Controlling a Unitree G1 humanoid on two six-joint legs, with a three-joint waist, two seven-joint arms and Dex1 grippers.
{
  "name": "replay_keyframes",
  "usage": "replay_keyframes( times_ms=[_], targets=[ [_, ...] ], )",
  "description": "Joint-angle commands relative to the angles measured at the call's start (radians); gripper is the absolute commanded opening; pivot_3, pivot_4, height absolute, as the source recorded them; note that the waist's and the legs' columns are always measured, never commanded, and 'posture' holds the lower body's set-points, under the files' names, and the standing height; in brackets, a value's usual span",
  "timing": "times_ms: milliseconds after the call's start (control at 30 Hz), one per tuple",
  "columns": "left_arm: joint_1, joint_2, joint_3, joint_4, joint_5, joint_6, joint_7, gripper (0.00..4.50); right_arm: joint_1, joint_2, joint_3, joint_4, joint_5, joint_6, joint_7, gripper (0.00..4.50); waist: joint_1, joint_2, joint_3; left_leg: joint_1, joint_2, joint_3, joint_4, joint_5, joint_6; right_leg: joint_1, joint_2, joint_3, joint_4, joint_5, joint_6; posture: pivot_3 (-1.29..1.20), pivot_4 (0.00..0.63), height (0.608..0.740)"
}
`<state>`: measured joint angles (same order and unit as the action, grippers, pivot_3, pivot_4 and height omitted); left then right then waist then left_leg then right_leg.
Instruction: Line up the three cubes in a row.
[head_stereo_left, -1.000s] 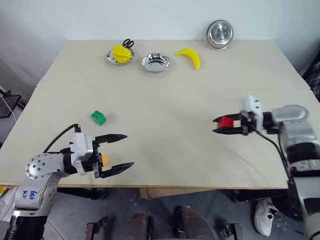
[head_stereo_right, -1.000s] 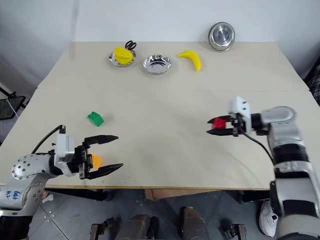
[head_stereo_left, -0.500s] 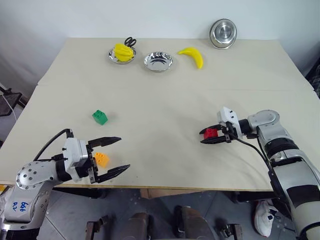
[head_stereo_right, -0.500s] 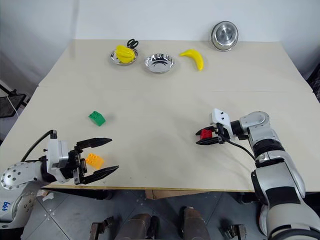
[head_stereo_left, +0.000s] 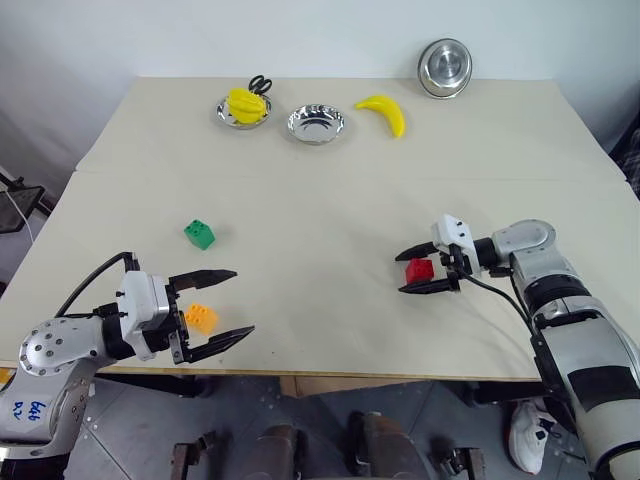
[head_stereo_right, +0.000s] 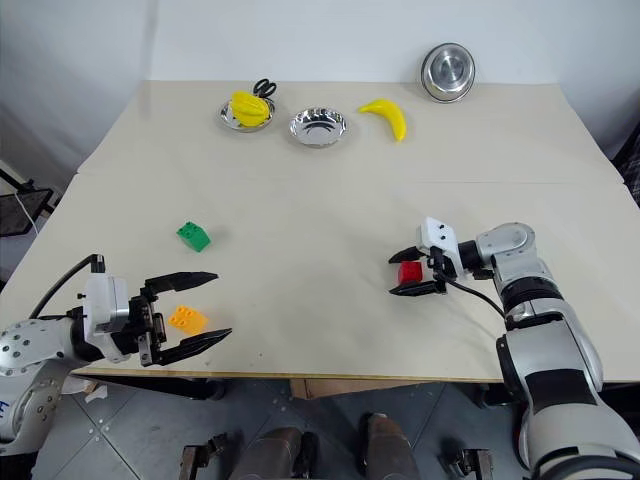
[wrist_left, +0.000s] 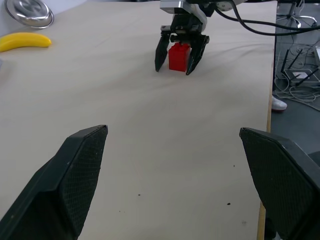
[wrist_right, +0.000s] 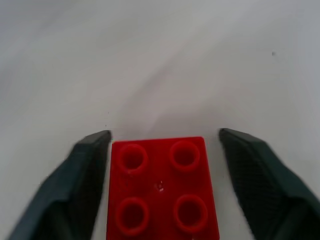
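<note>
The red cube (head_stereo_left: 419, 270) rests studs-up on the table, at the right. My right gripper (head_stereo_left: 403, 273) is open, one finger on each side of it with small gaps showing in the right wrist view (wrist_right: 162, 187). The green cube (head_stereo_left: 199, 234) sits alone on the left half of the table. Near the front edge lies the orange-yellow cube (head_stereo_left: 202, 318), seen between the spread fingers of my open left gripper (head_stereo_left: 242, 301); I cannot tell whether they touch it. The left wrist view looks across the table at the red cube (wrist_left: 179, 56).
Along the far edge are a plate with a yellow object and scissors (head_stereo_left: 243, 106), a steel bowl (head_stereo_left: 315, 124), a banana (head_stereo_left: 381, 113) and another steel bowl (head_stereo_left: 443, 68). The table's front edge (head_stereo_left: 320, 374) runs just below the left gripper.
My right gripper carried the red cube down and leftward, then opened, leaving the cube on the table between its fingers. The left gripper stays open near the orange-yellow cube.
</note>
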<state>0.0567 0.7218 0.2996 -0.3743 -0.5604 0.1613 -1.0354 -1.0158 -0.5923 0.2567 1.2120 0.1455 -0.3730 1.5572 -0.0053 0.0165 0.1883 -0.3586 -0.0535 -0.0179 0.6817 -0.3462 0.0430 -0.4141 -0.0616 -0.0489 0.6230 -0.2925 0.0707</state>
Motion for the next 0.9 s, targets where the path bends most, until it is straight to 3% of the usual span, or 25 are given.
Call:
replay_keyframes(
  times_ms=[33,300,433,533,667,900],
  targets=[
    [0.014,-0.004,0.068,0.01,-0.009,-0.03,0.022,4.5,-0.035,-0.014,-0.018,-0.038,0.058,-0.018,0.057,4.47,0.0,0.0,0.0,0.0,0.0,0.0,0.0,0.0,0.0,0.0,0.0,0.0,0.0,0.0,0.0,0.0,0.15,0.74],
    [0.219,-0.115,0.356,0.103,-0.054,-0.06,0.134,4.5,0.147,-0.17,0.049,-0.44,0.451,0.086,0.057,4.47,0.004,0.0,0.0,-0.001,0.001,0.0,-0.001,-0.001,0.001,-0.001,0.0,-0.001,-0.001,0.0,0.0,0.0,0.15,0.74],
    [0.355,-0.168,0.453,0.152,-0.069,-0.065,0.136,4.5,0.249,-0.257,0.032,-0.568,0.563,0.158,0.057,4.47,0.005,0.0,0.0,-0.001,0.001,0.0,-0.001,-0.003,0.004,0.001,0.0,-0.001,-0.004,0.0,0.0,0.0,0.15,0.74],
    [0.423,-0.188,0.488,0.204,-0.069,-0.087,0.112,4.5,0.303,-0.291,-0.012,-0.621,0.6,0.197,0.057,4.47,0.005,0.0,0.0,-0.001,0.001,0.001,0.0,-0.004,0.005,0.002,0.0,0.0,-0.006,0.0,0.0,0.0,0.15,0.74],
    [0.558,-0.223,0.48,0.299,-0.017,-0.142,0.055,4.5,0.483,-0.377,-0.148,-0.69,0.613,0.139,0.057,4.47,0.011,0.0,0.001,0.0,0.002,0.0,-0.001,-0.005,0.006,0.003,0.0,0.0,-0.007,0.0,-0.001,0.0,0.15,0.74],
    [0.515,-0.222,0.449,0.295,-0.021,-0.17,0.069,4.5,0.618,-0.465,-0.226,-0.634,0.577,0.047,0.057,4.47,0.021,0.0,0.001,0.0,0.002,0.002,-0.001,-0.008,0.012,0.005,-0.001,0.001,-0.012,-0.001,-0.001,0.0,0.15,0.74]
  ],
)
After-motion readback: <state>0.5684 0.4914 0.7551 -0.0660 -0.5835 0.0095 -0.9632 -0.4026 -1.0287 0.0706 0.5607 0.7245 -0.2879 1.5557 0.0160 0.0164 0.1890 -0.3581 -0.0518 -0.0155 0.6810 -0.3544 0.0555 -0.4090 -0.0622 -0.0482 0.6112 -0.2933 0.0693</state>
